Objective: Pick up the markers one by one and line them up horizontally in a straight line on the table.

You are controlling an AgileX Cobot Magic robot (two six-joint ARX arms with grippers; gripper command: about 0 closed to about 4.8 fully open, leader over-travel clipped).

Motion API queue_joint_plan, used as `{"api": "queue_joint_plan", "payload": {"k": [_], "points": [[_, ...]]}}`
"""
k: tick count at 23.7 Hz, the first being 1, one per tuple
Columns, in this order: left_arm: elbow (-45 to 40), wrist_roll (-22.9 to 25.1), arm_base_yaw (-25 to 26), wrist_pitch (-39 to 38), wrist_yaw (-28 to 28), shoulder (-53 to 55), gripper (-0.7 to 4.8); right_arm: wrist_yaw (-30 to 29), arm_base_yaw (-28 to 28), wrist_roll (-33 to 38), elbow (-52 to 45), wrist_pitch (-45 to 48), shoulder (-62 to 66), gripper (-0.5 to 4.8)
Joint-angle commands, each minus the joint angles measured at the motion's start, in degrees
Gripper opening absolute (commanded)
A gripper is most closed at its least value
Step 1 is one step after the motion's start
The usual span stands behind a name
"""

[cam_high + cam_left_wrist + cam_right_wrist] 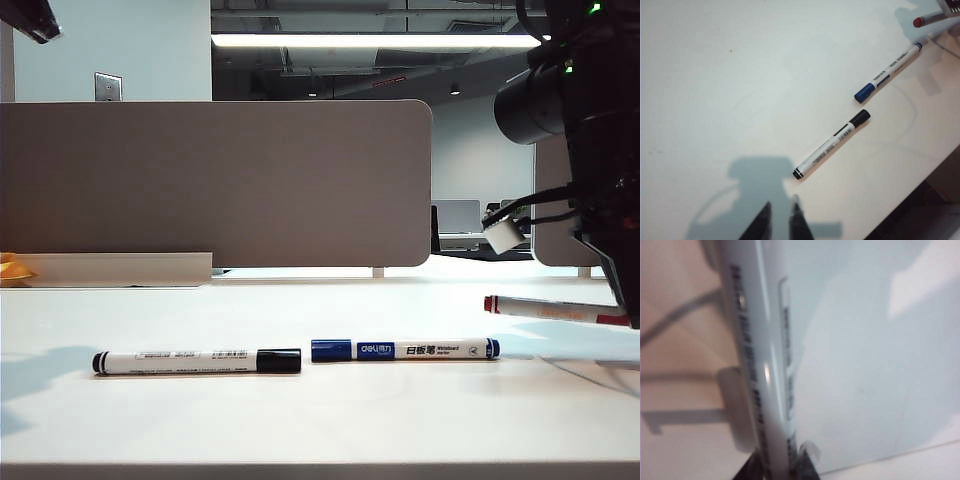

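Two markers already lie end to end on the table (320,420): the black-capped marker (197,361) and the blue-capped marker (404,349), so the row needs only its third. The right gripper (779,465) pinches the red-capped marker (555,309) off to the right, above the surface; its fingers are mostly cut off. The left gripper (781,217) hovers nearby, jaws slightly apart and empty.

Black-capped marker (197,361) and blue-capped marker (404,349) lie end to end in a near-straight row on the white surface (320,420), caps facing across a small gap. Red-capped marker (556,309), held in the right gripper (782,465), sits raised and slightly tilted.
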Motion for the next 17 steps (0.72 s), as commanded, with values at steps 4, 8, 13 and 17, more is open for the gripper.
{"api": "queue_joint_plan", "payload": {"k": [4,8,13,17], "points": [[0.13,1.42,0.0,0.52,0.37,-0.07,0.52,-0.5,0.02,-0.22,-0.09,-0.07,0.57,0.86],[0.13,2.6,0.0,0.44,0.48,-0.07,0.52,-0.33,0.02,-1.42,-1.27,-0.42,0.66,0.86],[0.13,5.22,0.0,0.44,5.62,-0.07,0.52,0.92,0.02,-1.53,-4.39,0.5,0.66,0.85],[0.13,6.25,0.0,0.37,8.96,-0.07,0.52,1.05,-0.04,-3.06,-4.94,0.63,0.68,0.86]]}}
